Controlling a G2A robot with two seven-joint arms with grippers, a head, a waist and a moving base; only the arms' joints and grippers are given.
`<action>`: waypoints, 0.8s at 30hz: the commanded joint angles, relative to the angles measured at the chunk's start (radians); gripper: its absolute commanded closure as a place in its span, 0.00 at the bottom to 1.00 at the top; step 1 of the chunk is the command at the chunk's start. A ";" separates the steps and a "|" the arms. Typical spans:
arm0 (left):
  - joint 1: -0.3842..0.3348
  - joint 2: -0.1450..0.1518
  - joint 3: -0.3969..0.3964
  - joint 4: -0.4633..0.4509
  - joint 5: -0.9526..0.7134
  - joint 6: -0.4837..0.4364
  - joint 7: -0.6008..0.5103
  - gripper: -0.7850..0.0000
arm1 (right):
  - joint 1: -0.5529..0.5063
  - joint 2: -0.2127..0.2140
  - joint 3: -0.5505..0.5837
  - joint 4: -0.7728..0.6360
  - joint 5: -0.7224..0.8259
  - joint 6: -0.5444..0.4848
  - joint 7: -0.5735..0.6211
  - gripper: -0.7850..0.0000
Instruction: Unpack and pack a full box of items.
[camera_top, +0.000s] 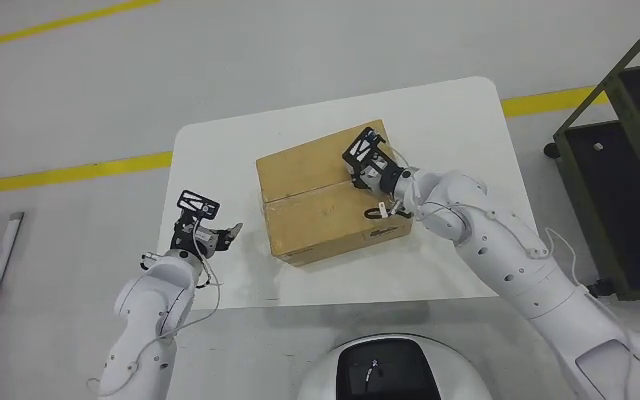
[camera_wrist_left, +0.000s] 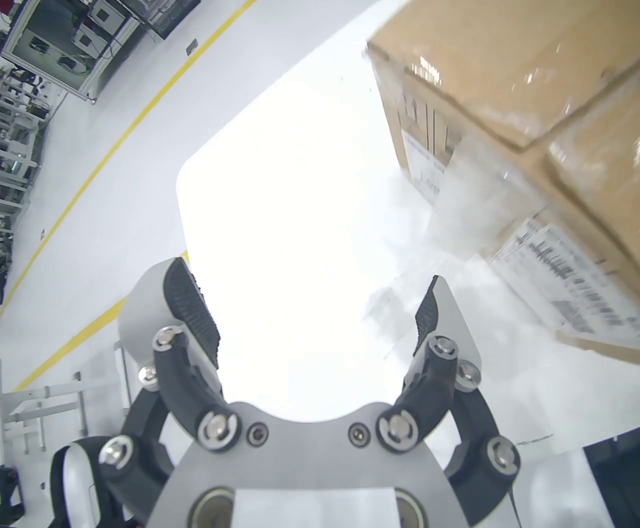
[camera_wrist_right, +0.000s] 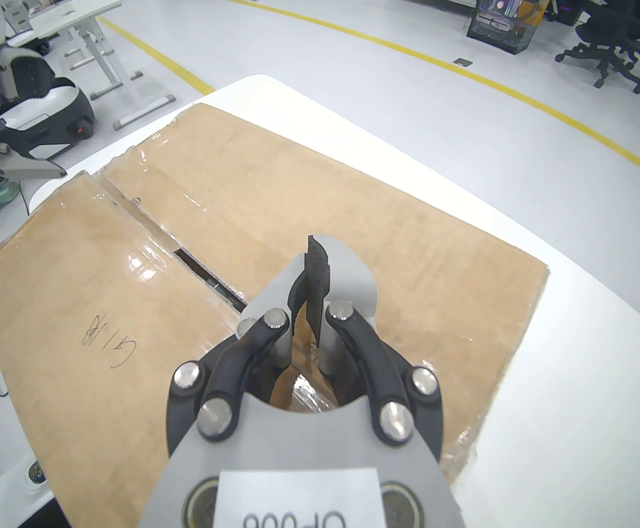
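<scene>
A brown cardboard box (camera_top: 325, 200) lies in the middle of the white table (camera_top: 220, 150), its two top flaps closed with a narrow seam between them. My right gripper (camera_top: 362, 160) hovers over the box top (camera_wrist_right: 350, 210) near the seam (camera_wrist_right: 200, 270), fingers shut with nothing between them (camera_wrist_right: 312, 265). My left gripper (camera_top: 212, 235) sits over the bare table left of the box, open and empty (camera_wrist_left: 310, 295). From the left wrist, the box's labelled side wall (camera_wrist_left: 500, 200) is seen close by, apart from the fingers.
A dark metal cart (camera_top: 605, 160) stands off the table's right side. Yellow floor lines (camera_top: 80, 170) run behind the table. Bare table surface lies left of and in front of the box.
</scene>
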 joint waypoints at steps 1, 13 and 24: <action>0.002 -0.001 0.019 0.030 0.026 -0.010 0.031 0.00 | 0.000 -0.002 0.001 0.003 0.000 0.005 -0.001 1.00; -0.042 -0.026 0.134 0.211 -0.004 0.003 0.266 0.00 | -0.006 -0.009 0.020 0.011 0.006 0.008 0.002 1.00; -0.073 -0.046 0.160 0.231 -0.130 0.033 0.333 0.00 | -0.006 -0.014 0.029 0.016 0.000 -0.012 0.009 1.00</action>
